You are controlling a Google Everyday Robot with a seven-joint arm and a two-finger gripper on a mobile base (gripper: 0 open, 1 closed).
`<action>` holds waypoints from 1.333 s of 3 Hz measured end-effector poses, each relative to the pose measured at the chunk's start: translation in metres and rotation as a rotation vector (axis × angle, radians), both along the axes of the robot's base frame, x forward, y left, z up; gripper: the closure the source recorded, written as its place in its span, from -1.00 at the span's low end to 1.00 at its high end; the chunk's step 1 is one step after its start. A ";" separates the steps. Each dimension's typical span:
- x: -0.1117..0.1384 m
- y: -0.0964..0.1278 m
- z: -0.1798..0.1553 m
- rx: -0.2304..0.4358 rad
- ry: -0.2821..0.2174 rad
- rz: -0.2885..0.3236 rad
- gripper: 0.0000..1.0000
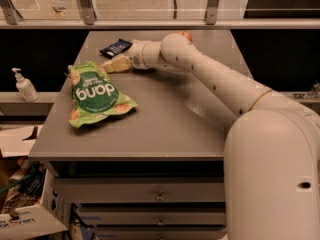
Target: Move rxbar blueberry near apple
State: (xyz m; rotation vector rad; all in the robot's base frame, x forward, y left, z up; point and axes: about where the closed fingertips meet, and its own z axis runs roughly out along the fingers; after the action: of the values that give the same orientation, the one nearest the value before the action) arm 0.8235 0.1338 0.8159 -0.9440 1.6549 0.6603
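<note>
The rxbar blueberry (115,48) is a small dark navy bar lying flat near the far left of the grey table top (165,119). My gripper (111,66) is at the end of the white arm, low over the table, just in front of the bar and beside the green bag's top edge. The apple (186,35) shows only as a small red-orange patch behind my arm's forearm, toward the far middle of the table; most of it is hidden.
A large crinkled green chip bag (95,94) lies on the left of the table. A soap dispenser (23,86) stands on a ledge to the left. Drawers (150,196) sit below the table. A railing (160,24) runs behind.
</note>
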 end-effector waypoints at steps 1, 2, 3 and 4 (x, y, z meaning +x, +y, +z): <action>0.008 0.009 0.005 0.009 -0.010 0.010 -0.63; 0.009 0.011 0.005 0.009 -0.013 0.018 -0.19; 0.007 0.007 0.007 0.008 -0.019 0.013 0.30; 0.005 -0.001 0.007 0.006 -0.020 0.002 0.73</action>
State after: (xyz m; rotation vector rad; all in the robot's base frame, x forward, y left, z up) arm 0.8280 0.1330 0.8225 -0.9457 1.6336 0.6548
